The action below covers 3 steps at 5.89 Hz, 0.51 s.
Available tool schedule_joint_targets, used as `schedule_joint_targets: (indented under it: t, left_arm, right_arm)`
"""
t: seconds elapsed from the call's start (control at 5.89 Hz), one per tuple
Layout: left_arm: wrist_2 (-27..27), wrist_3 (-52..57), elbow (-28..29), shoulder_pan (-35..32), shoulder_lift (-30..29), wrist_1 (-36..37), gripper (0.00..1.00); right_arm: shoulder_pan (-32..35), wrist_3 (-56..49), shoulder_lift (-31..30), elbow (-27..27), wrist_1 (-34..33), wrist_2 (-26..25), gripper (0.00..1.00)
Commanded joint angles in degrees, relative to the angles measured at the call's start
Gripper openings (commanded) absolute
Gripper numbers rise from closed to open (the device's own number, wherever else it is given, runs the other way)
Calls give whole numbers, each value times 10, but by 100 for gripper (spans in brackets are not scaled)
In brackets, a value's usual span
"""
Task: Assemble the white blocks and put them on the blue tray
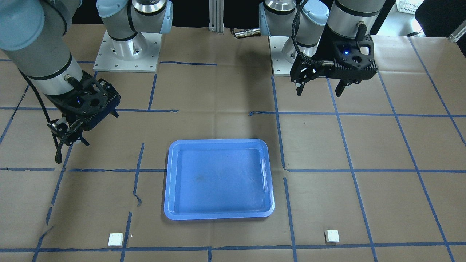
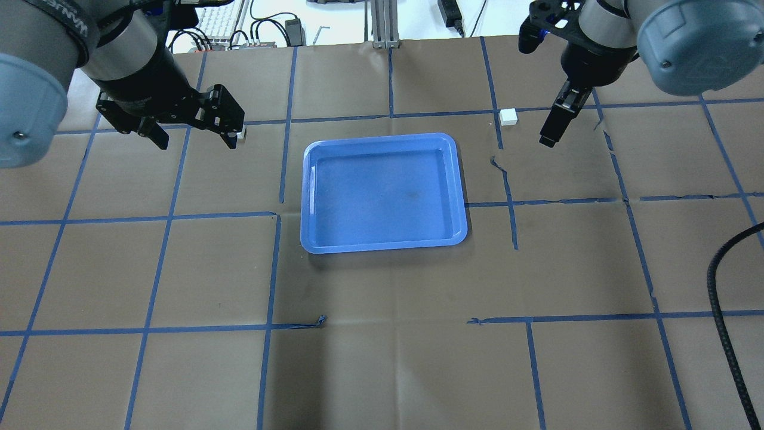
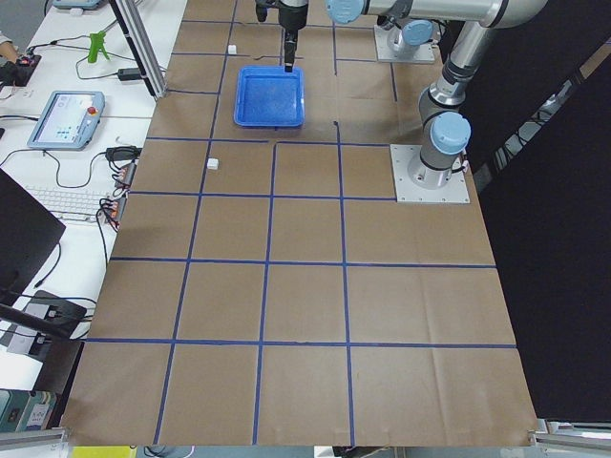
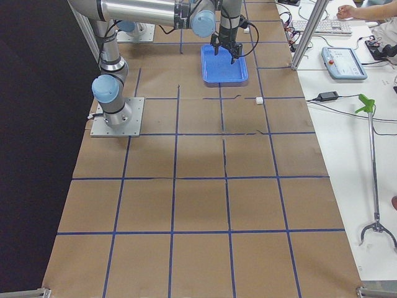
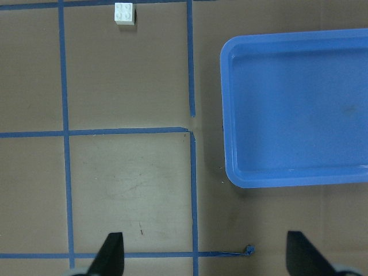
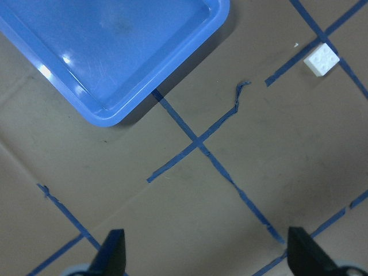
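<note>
The blue tray [image 1: 218, 178] lies empty in the middle of the table [image 2: 382, 191]. One white block [image 1: 332, 235] sits on the paper on my left side, far from me; the overhead view shows it [image 2: 241, 135] just past my left gripper's fingertip. The other white block [image 1: 115, 239] sits on my right side [image 2: 508, 116]. My left gripper [image 1: 319, 92] hovers open and empty; its wrist view shows the block [image 5: 125, 12] ahead and the tray [image 5: 299, 109] to the right. My right gripper [image 2: 549, 134] hovers open and empty; its wrist view shows the block [image 6: 321, 59] and tray [image 6: 115, 52].
Brown paper with a grid of blue tape [image 2: 274, 269] covers the table. The two arm bases [image 1: 125, 51] [image 1: 287, 54] stand at the robot's edge. A keyboard and cables [image 2: 227, 24] lie past the far edge.
</note>
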Motion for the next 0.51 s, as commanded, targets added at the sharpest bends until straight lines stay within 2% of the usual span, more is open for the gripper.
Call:
schedule_joint_targets:
  t: [0.0,0.34]
  left_arm:
    - [0,10,0,21,-70,58,99]
    - [0,26,0,40,-138,142,99]
  right_arm:
    - [-38,-228,48,-17,-61,6,100]
    - [-41,-276,162,-165,-47,7,100]
